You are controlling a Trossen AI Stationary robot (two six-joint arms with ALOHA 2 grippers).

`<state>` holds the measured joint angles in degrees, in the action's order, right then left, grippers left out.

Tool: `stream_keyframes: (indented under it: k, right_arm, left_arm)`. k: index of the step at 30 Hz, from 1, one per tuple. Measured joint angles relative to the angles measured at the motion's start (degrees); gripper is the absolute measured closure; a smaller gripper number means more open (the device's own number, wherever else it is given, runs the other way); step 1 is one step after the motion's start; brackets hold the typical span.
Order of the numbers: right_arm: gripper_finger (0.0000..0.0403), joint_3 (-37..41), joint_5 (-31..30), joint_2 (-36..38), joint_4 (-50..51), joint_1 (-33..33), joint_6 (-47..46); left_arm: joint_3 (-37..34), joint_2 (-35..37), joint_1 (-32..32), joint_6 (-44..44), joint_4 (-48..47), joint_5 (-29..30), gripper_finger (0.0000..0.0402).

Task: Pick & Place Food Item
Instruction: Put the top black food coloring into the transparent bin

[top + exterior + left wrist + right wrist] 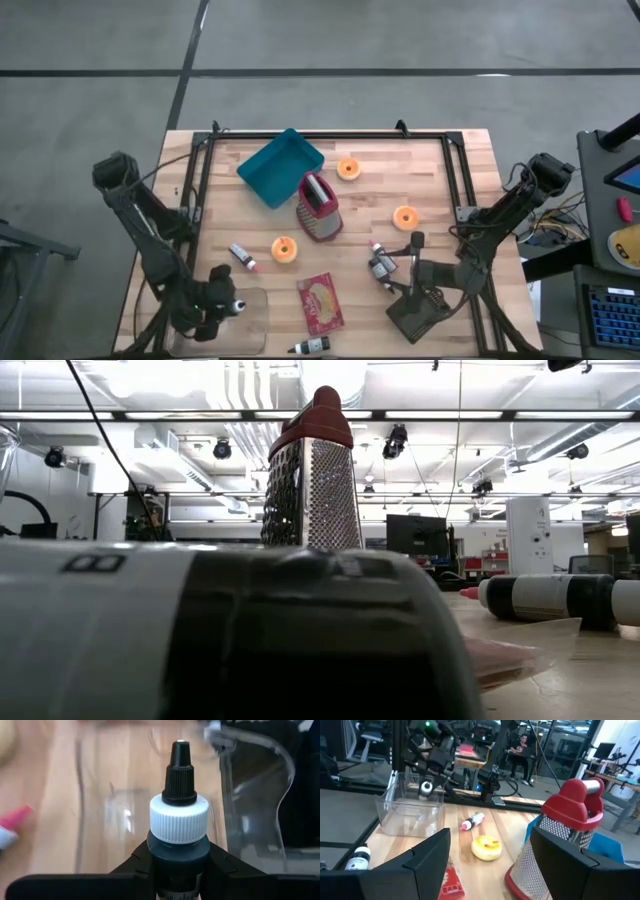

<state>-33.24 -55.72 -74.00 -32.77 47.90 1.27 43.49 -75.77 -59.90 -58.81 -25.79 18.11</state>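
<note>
Overhead, both arms reach in from the table's left and right sides.
From above, the left gripper [222, 303] hovers over a clear bin [248, 325]; three donuts [284, 249] lie around the grater [319, 208], beside a teal tray [281, 166]. The left wrist view shows its fingers clamped on a bottle [178, 835]. The right wrist view shows the right gripper [490, 865] spread wide, empty, facing a donut [486, 847].

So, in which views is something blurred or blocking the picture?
Low view: a bottle lying right against the lens is blurred and fills the lower half; the grater behind it is sharp. Left wrist view: the held bottle's cap is sharp, the table behind is blurred. High view: evenly lit, nothing blocked.
</note>
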Motion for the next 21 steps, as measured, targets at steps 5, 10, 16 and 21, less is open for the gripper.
stream_keyframes:
  k: [5, 10, 16, 21]
  right_arm:
    - [0.0133, -0.17, 0.0, 0.0, 0.04, 0.0, 0.45]
    - [0.0133, -0.16, 0.0, 0.0, 0.92, -0.02, -0.06]
    - [0.0133, -0.16, -0.02, 0.0, 0.94, -0.02, -0.17]
    - [0.0133, -0.16, -0.04, 0.0, 1.01, -0.02, -0.27]
  left_arm:
    - [-0.01, -4.4, 0.13, -2.58, 0.03, -7.41, 0.0309]
    - [-0.01, -8.29, 0.62, -3.33, 0.08, -11.58, 0.0309]
    - [0.05, -11.27, 0.92, -3.87, 0.3, -14.54, 0.031]
    - [0.23, -11.27, 0.91, -3.86, 0.67, -14.63, 0.0289]
